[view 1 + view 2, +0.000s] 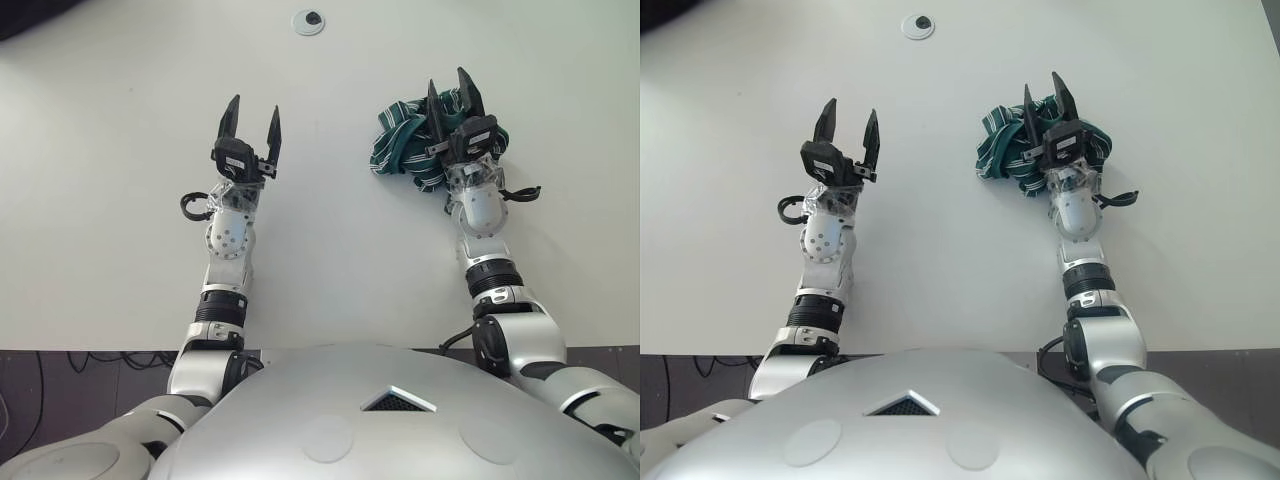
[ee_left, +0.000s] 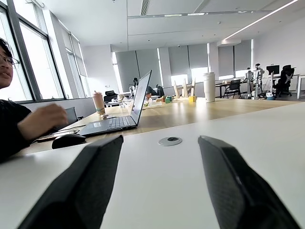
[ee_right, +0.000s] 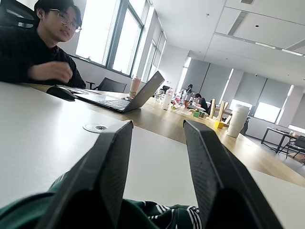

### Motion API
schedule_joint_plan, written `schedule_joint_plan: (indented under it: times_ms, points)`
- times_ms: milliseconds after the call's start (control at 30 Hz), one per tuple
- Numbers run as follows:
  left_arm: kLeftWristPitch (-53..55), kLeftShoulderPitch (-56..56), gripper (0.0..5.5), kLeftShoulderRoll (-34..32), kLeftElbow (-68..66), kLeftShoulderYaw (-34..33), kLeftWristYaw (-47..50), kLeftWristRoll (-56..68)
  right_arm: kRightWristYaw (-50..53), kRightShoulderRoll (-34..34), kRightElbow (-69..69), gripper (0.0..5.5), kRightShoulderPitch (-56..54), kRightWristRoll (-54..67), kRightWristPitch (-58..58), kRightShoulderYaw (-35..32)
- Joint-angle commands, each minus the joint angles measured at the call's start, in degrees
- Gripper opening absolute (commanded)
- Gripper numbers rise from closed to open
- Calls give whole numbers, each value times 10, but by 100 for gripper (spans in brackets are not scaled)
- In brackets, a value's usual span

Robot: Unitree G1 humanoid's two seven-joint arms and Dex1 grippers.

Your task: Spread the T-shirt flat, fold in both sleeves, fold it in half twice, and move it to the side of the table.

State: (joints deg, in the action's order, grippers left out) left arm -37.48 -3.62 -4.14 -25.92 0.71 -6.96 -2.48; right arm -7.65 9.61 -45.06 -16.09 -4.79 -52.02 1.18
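T-shirt (image 1: 393,140), dark green with white stripes, lies crumpled in a tight heap on the white bench (image 1: 110,260), on the robot's right side and toward the far half of the surface. Over the heap sits the right gripper (image 1: 447,80), its 2 fingers apart with nothing between them. They point away from the robot, and the cloth bunches under and around the gripper's base. Whether it touches the fabric cannot be told. From the right wrist, green cloth (image 3: 152,214) shows low between the fingers (image 3: 107,162).

Well apart from the shirt, the left gripper (image 1: 256,104) is over bare bench, its 2 fingers also spread and empty. Farther off a round grommet (image 1: 309,22) is set in the bench. Beyond it, a laptop (image 2: 121,117) stands open beside a mouse (image 2: 69,140) on a wooden table.
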Motion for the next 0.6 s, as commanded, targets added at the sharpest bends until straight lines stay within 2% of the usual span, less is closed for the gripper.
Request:
schedule_joint_plan:
  times_ms: [33, 600]
  points:
    - [-22, 1, 288, 2, -9, 0, 11, -6, -1, -2, -5, 193, -4, 0, -3, 1]
    - [-52, 1, 288, 1, -21, 7, 11, -9, 0, -2, -6, 193, -5, 0, -3, 3]
